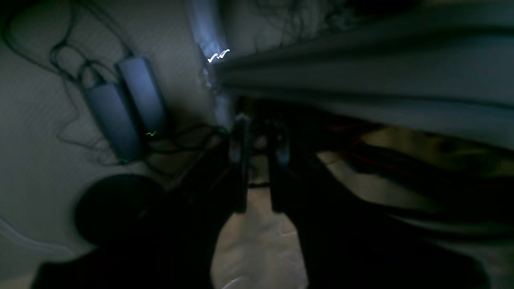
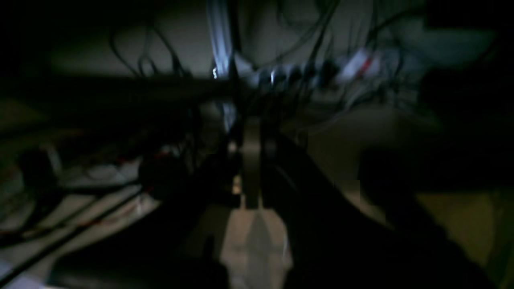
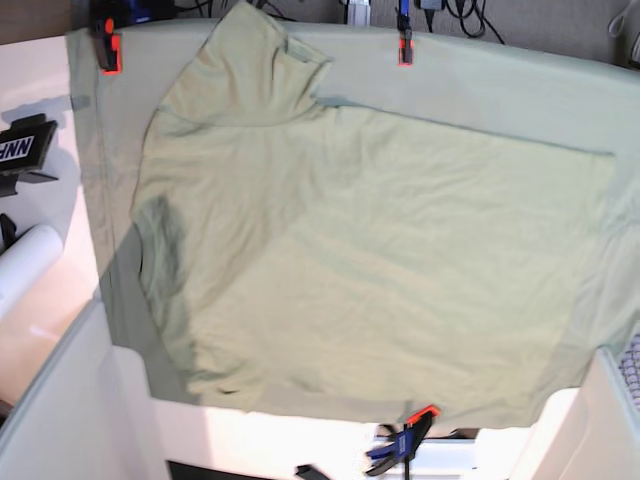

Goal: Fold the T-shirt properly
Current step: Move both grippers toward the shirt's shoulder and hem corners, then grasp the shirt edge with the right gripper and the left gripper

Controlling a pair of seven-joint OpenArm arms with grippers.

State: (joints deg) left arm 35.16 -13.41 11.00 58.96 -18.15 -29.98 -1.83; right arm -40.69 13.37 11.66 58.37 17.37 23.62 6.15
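Note:
The pale sage-green T-shirt (image 3: 350,260) lies spread flat across the table in the base view, with one short sleeve (image 3: 245,55) pointing to the far left corner. Its collar does not show. Neither gripper appears in the base view. The left wrist view is dark and blurred; my left gripper (image 1: 259,176) hangs away from the cloth, fingers nearly together with a slim gap, holding nothing. The right wrist view is also dark; my right gripper (image 2: 257,168) looks closed and empty. Neither wrist view shows the T-shirt.
The T-shirt rests on a larger same-coloured table cloth (image 3: 500,85) held by orange clamps (image 3: 108,50) at the far edge and one at the near edge (image 3: 412,432). A white roll (image 3: 25,265) lies at the left. Cables and power bricks (image 1: 124,108) show below.

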